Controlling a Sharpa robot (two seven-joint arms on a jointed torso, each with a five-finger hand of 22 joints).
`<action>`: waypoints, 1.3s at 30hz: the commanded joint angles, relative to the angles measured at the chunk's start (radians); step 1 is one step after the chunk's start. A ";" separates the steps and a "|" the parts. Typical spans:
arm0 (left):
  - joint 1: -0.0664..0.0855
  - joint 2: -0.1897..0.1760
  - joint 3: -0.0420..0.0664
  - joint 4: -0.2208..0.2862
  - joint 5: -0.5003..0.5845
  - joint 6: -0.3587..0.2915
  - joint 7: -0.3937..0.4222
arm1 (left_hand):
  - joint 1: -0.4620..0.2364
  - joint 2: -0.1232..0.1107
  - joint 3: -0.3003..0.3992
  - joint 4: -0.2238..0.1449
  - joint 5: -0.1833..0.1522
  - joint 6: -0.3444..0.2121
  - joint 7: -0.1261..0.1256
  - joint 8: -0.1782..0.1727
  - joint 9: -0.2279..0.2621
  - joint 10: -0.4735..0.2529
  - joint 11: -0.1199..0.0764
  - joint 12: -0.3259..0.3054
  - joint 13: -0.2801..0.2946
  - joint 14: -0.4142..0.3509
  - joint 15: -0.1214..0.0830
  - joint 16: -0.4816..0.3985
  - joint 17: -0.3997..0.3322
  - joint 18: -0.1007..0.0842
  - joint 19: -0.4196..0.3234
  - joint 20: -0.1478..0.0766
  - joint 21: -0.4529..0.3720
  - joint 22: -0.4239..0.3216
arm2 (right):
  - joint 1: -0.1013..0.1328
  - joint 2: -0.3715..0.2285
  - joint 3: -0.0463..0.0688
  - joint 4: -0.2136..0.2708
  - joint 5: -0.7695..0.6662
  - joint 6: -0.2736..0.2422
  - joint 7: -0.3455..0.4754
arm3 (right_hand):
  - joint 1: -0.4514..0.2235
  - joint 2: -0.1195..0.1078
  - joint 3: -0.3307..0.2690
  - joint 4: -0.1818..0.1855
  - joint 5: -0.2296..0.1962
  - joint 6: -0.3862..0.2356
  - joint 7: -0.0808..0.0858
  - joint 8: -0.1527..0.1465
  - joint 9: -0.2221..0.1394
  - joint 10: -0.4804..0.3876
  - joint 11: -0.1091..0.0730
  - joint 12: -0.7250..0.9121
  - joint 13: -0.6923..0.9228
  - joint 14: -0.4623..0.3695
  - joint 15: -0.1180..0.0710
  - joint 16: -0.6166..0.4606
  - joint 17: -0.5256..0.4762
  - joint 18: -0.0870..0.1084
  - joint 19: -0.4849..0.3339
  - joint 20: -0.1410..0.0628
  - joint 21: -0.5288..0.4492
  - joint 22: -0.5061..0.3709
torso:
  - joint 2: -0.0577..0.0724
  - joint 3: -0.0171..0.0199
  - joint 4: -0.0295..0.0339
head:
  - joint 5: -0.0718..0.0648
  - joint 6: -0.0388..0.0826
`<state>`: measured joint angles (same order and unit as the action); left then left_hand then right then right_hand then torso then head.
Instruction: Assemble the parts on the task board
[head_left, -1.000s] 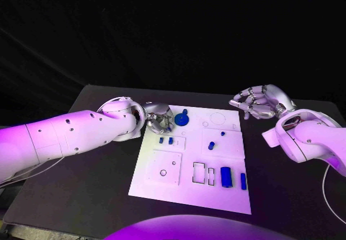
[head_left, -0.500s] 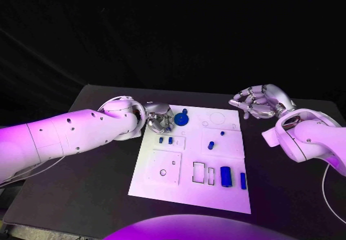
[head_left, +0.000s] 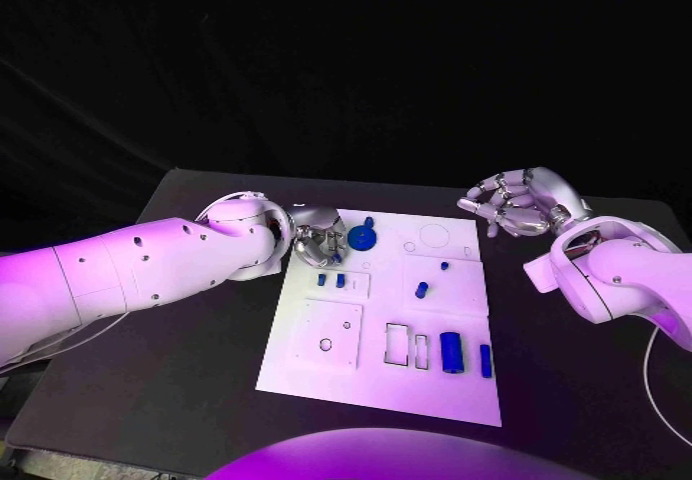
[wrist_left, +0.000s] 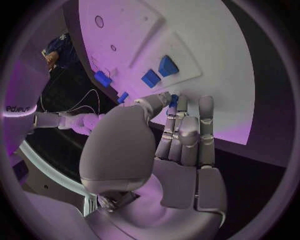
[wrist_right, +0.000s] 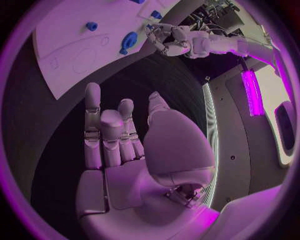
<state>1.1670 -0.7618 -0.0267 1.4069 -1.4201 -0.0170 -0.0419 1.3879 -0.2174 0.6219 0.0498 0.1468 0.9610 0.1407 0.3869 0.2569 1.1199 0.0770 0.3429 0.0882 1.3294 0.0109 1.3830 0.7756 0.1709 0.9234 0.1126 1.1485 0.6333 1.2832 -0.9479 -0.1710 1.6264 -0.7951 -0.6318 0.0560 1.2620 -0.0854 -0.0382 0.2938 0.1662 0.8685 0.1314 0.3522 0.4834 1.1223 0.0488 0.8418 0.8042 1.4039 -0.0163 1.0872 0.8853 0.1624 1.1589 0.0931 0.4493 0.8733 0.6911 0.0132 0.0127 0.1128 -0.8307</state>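
While the left hand (head_left: 317, 243) works at the far left corner of the white rectangular task board (head_left: 378, 375), its fingers are curled down onto the plate just beside a round blue disc-shaped part (head_left: 364, 238), and the left wrist view seems to show a small blue piece (wrist_left: 174, 100) caught at the fingertips (wrist_left: 164, 96), though I cannot tell for certain whether it is pinched or merely touched. The right hand (head_left: 522, 205) hangs off the board's far right corner above the black table (head_left: 188, 380), fingers loosely bent and apart, holding nothing. Other blue parts lie spread over the board: two small blocks (head_left: 330, 281) near the left hand, a short peg (head_left: 423, 290) in the middle, and a long bar (head_left: 453, 352) with a slimmer bar (head_left: 486, 361) beside it toward the near edge. The step in hand looks like gathering or seating a small piece by the disc. To do it well, the fingertips should close squarely on the piece, lift it straight without nudging the disc or the two blocks, and keep it aligned with its recess before pressing down.
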 joint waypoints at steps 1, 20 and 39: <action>-0.003 0.001 -0.003 0.002 -0.009 0.019 0.005 | -0.009 -0.001 -0.007 -0.001 -0.001 -0.006 -0.002 -0.004 0.002 -0.012 0.002 -0.006 0.001 -0.006 -0.001 0.001 -0.003 0.013 -0.007 -0.002 -0.004 -0.002 | 0.000 0.001 0.000 0.002 -0.007 0.008 0.007 | 0.001 0.009 -0.004 0.000 -0.003 -0.006 0.000 0.006 -0.001 -0.006 0.002 0.002 -0.002 -0.002 -0.002 -0.007 0.001 0.020 0.006 0.000 -0.004 -0.001 | 0.000 -0.0004 0.0001 | 0.000 0.000; -0.003 0.000 -0.003 0.003 -0.009 -0.017 0.021 | -0.022 -0.009 -0.020 -0.001 -0.001 -0.014 -0.001 -0.021 -0.001 -0.061 0.013 0.000 0.013 -0.019 0.009 0.001 -0.021 0.012 -0.012 0.006 -0.010 -0.006 | -0.001 0.002 0.000 0.002 -0.005 0.009 0.007 | 0.001 0.009 -0.004 0.000 -0.003 -0.006 0.000 0.006 -0.001 -0.006 0.002 0.002 -0.002 -0.002 -0.002 -0.007 0.001 0.020 0.006 0.000 -0.004 -0.001 | 0.000 -0.0004 0.0005 | 0.002 0.001; -0.003 -0.003 -0.003 0.004 -0.009 -0.022 0.020 | -0.035 -0.018 -0.030 0.003 0.000 -0.021 -0.002 -0.037 -0.004 -0.122 0.030 0.008 0.018 -0.037 0.023 -0.002 -0.049 0.012 -0.017 0.019 -0.017 -0.011 | -0.001 0.000 0.000 0.002 -0.004 0.007 0.008 | 0.001 0.009 -0.004 0.000 -0.003 -0.006 0.000 0.006 -0.001 -0.006 0.002 0.002 -0.002 -0.002 -0.002 -0.007 0.001 0.020 0.006 0.000 -0.004 -0.001 | 0.000 -0.0010 0.0006 | 0.002 -0.001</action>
<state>1.1638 -0.7648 -0.0295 1.4081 -1.4264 -0.0315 -0.0332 1.3636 -0.2338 0.5973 0.0524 0.1468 0.9471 0.1408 0.3521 0.2545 1.0041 0.1073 0.3478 0.1045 1.2987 0.0341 1.3830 0.7281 0.1710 0.9093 0.1270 1.1367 0.6238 1.2830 -0.9478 -0.1713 1.6270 -0.7943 -0.6318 0.0560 1.2620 -0.0854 -0.0382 0.2938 0.1662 0.8685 0.1314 0.3521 0.4834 1.1223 0.0488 0.8418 0.8043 1.4039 -0.0162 1.0872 0.8849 0.1623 1.1589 0.0931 0.4493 0.8734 0.6908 0.0123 0.0130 0.1152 -0.8313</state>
